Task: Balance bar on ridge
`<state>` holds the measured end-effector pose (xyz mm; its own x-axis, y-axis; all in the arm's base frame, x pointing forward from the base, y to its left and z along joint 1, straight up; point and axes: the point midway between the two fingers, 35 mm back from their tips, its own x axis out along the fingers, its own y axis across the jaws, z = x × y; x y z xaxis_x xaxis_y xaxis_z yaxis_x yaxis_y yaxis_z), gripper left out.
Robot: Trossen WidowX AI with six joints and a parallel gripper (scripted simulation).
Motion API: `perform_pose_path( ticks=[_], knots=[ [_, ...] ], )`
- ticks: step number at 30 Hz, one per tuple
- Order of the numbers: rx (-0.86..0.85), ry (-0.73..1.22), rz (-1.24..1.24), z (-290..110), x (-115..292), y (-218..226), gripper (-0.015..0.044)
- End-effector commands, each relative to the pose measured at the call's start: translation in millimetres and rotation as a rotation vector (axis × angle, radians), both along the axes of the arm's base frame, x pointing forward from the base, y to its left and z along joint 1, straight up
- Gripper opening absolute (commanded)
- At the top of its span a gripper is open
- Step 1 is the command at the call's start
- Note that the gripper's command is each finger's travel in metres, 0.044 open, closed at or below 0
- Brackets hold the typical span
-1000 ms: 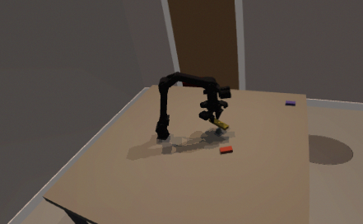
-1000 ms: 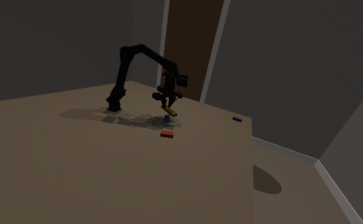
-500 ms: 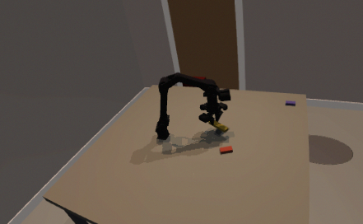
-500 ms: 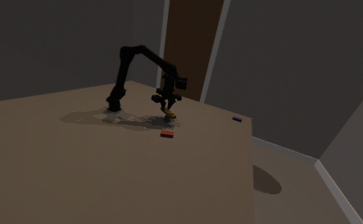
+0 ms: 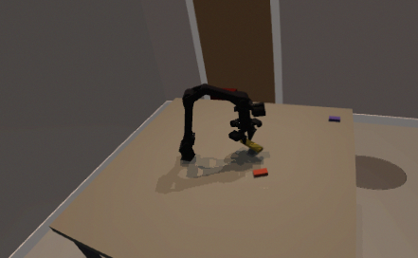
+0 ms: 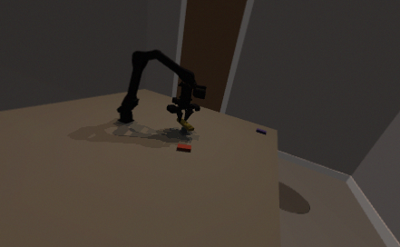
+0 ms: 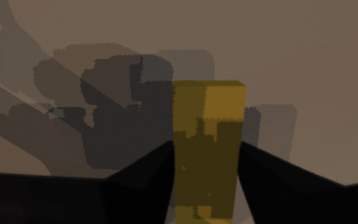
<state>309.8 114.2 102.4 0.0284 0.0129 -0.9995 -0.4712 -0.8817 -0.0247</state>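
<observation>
1. grey walls and a brown door [image 5: 238, 47] back the tan table [image 5: 208, 209].
2. gripper [image 5: 246, 138] clamps the yellow bar [image 5: 254, 146], tilted above the table, near the red ridge [image 5: 261, 173].
3. no writing readable.

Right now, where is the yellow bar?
The gripper is shut on the yellow bar, holding it tilted just above the table, near the red block.
</observation>
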Motion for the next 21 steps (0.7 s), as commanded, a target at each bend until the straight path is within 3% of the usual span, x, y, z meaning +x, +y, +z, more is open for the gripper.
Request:
perform_pose_path(
  ticks=[1, 21],
  knots=[
    [-0.003, 0.000, 0.003, -0.6, -0.1, -0.6, 0.0000],
    [-0.003, 0.000, 0.003, -2.3, 0.0, -0.5, 0.0000]
  ],
)
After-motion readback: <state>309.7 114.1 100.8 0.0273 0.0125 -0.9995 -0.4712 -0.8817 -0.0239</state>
